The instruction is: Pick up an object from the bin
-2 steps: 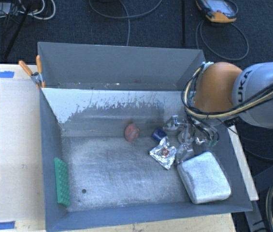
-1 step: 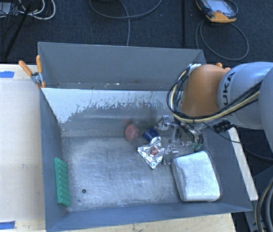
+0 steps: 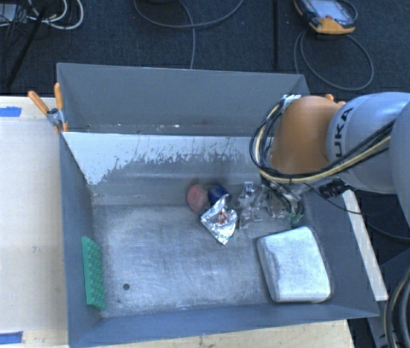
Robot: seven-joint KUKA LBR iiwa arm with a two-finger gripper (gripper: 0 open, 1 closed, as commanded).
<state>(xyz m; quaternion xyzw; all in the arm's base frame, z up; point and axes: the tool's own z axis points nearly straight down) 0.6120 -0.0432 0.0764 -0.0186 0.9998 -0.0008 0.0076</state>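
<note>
My gripper (image 3: pixel 257 201) hangs low over the bin floor right of centre, below the orange wrist cover. Just to its left lies a crumpled silver foil wrapper (image 3: pixel 220 222) with a bit of red showing in it; the metal fingers are close beside it, apart from it as far as I can tell. Farther left, against the back wall, rest a small pink ball (image 3: pixel 197 195) and a small dark blue thing (image 3: pixel 216 192). A pale grey rectangular sponge-like pad (image 3: pixel 294 263) lies below the gripper at the bin's front right.
A green ridged strip (image 3: pixel 92 272) lies along the bin's left wall near the front. The arm reaches in over the bin's right rim.
</note>
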